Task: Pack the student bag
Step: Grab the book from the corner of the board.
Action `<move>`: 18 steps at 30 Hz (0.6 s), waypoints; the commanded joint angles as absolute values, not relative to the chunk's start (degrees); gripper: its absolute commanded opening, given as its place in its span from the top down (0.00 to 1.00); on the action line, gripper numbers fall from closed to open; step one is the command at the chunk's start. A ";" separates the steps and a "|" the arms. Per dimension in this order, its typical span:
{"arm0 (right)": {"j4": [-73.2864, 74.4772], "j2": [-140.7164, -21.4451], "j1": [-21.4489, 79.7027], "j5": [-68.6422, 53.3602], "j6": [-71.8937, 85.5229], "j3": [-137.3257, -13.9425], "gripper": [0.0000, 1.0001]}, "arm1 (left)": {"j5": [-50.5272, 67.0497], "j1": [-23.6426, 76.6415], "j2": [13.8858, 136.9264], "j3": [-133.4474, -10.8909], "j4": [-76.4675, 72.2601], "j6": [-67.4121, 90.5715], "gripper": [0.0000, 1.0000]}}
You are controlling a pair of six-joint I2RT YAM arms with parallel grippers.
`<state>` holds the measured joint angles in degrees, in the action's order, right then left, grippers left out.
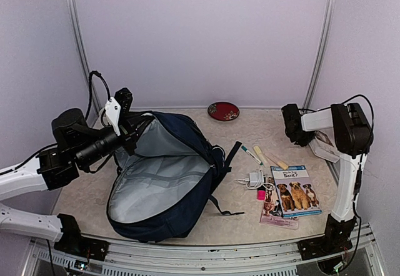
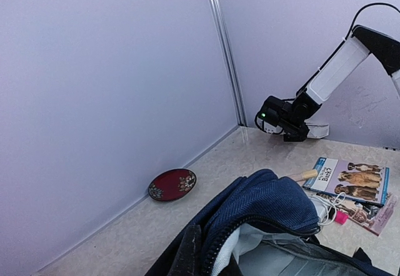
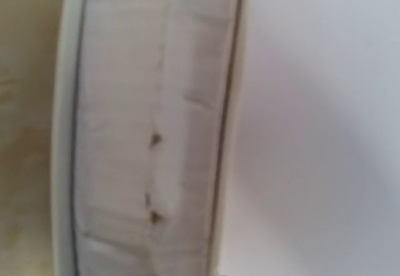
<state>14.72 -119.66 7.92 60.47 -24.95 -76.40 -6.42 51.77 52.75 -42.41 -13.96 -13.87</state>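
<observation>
Status | student bag [image 1: 165,182] lies open on table [image 1: 247,223]; rim pinched in clenched left gripper [image 1: 132,132]; body sags below it | right gripper [image 1: 299,137] clenched beside white pouch [image 1: 324,146]; hold unconfirmed | handling, judged: soft, floppy, light; grip rim seam or strap

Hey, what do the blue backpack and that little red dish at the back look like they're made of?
Student bag: soft woven navy fabric, likely nylon or polyester. It is matte, sags and creases, and has a smoother light grey lining. Red dish: rigid with a slight sheen and a painted pattern, perhaps lacquer or glazed ceramic. It is too small to tell which.
</observation>
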 commanded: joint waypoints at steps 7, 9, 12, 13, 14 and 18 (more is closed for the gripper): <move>7.51 -101.07 15.55 62.48 -26.44 -79.36 1.00 | -6.89 50.90 55.89 -46.44 -19.91 -13.22 1.00; 6.62 -97.77 18.18 61.11 -27.86 -79.44 1.00 | -6.91 50.90 56.79 -46.81 -20.29 -12.82 1.00; 9.13 -94.33 23.75 58.21 -27.40 -80.67 1.00 | -9.41 50.89 58.51 -48.22 -20.19 -12.02 1.00; 10.21 -93.10 25.66 56.76 -26.46 -81.20 1.00 | -10.24 50.89 59.06 -48.96 -19.86 -12.04 1.00; 11.42 -91.90 27.83 54.64 -25.48 -81.75 1.00 | -10.78 50.82 59.62 -49.67 -19.45 -12.15 1.00; 15.61 -87.07 35.40 48.31 -20.38 -85.12 1.00 | -11.23 50.28 62.54 -52.96 -19.52 -11.49 1.00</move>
<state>11.68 -91.83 29.52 55.09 -25.32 -81.52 -7.97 51.66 60.66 -47.88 -15.31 -13.19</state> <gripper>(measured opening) 0.027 0.037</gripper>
